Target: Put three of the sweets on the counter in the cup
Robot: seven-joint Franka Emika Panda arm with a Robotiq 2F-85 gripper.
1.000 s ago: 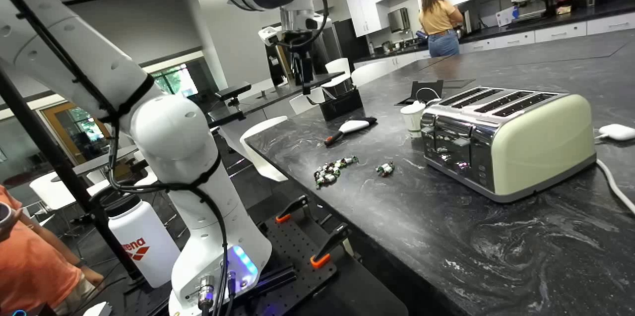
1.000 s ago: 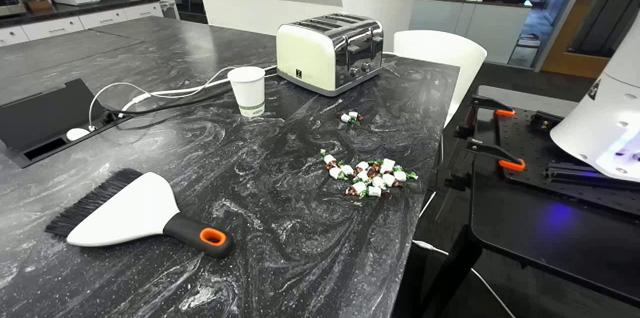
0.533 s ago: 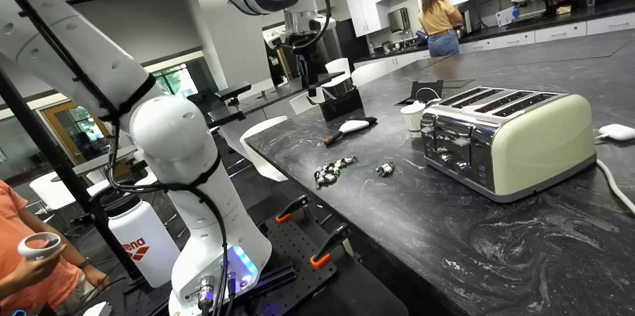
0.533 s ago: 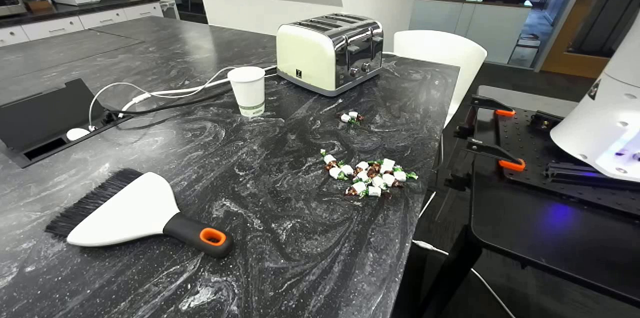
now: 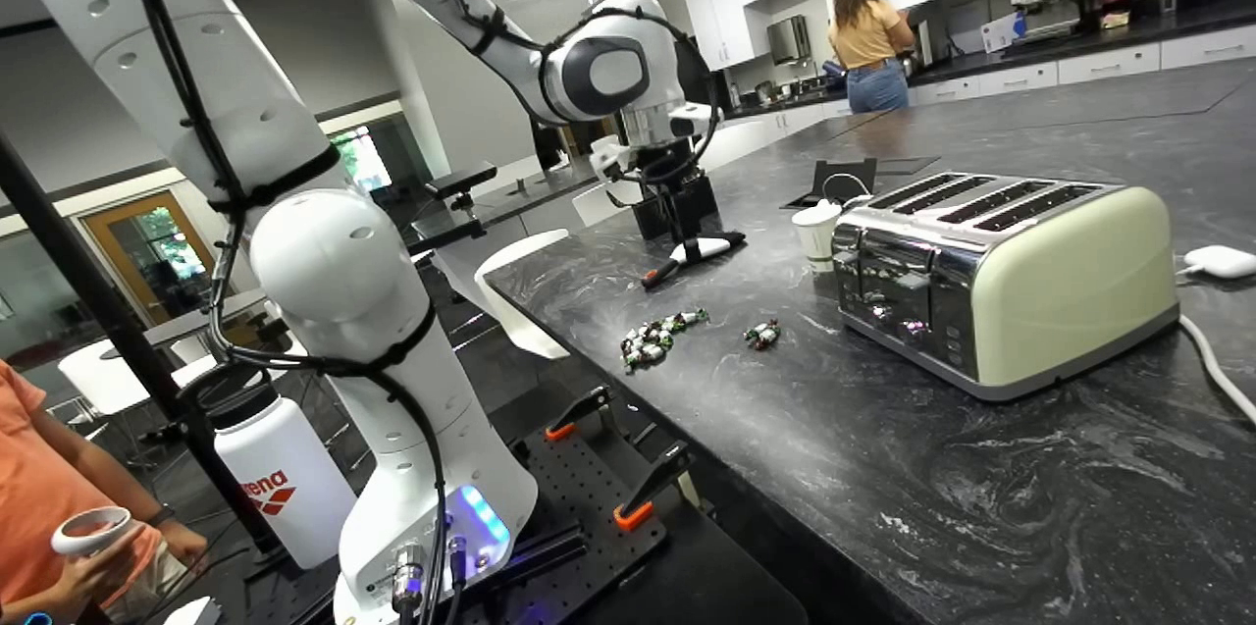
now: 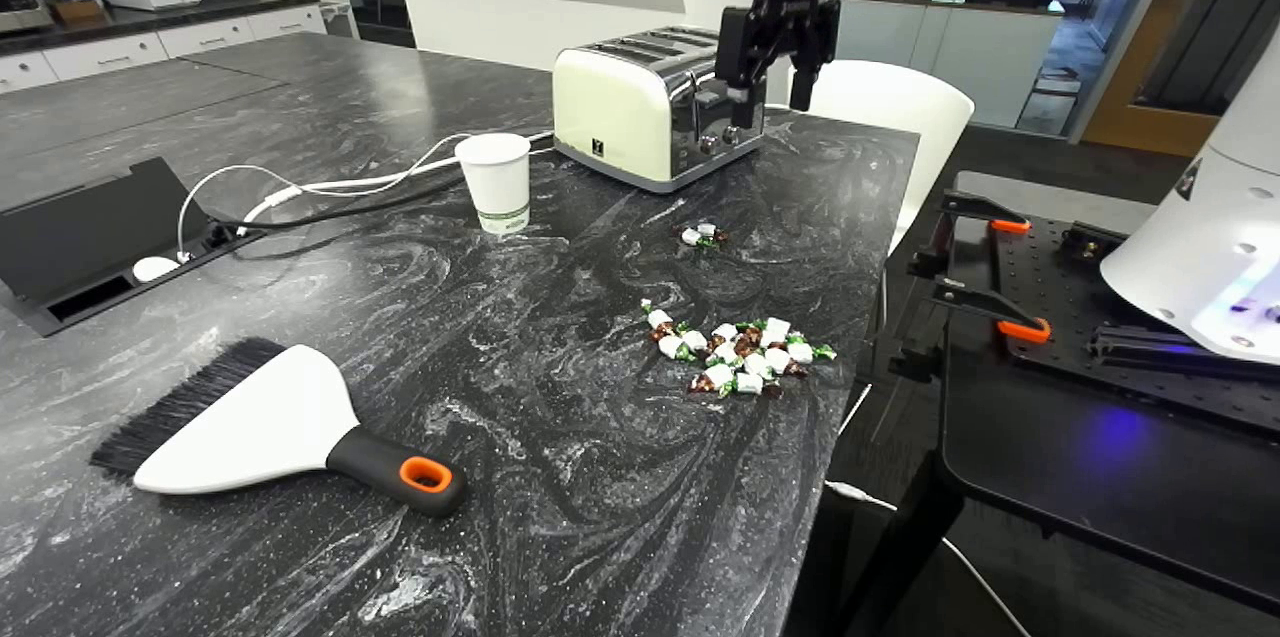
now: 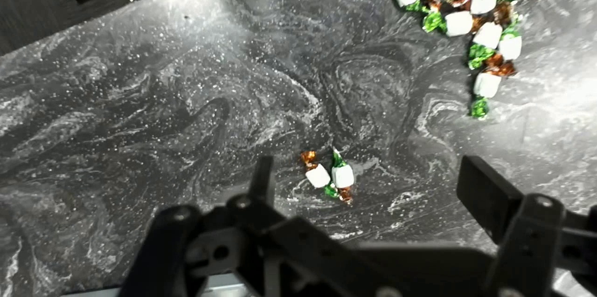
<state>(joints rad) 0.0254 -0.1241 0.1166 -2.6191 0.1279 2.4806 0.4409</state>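
With the jaws spread and empty, closing on the paired wrapped candies [image 7: 343, 176] inboard of the table's [image 6: 580, 477] robot-side edge may eject one, because they lie close together.

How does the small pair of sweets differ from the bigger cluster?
The small pair numbers just two; the bigger cluster has many more. The small pair lies nearer the toaster than the bigger cluster. In the wrist view, the small pair shows between the jaws of the open gripper, the bigger cluster off at upper right. Both have white middles with green and brown ends.
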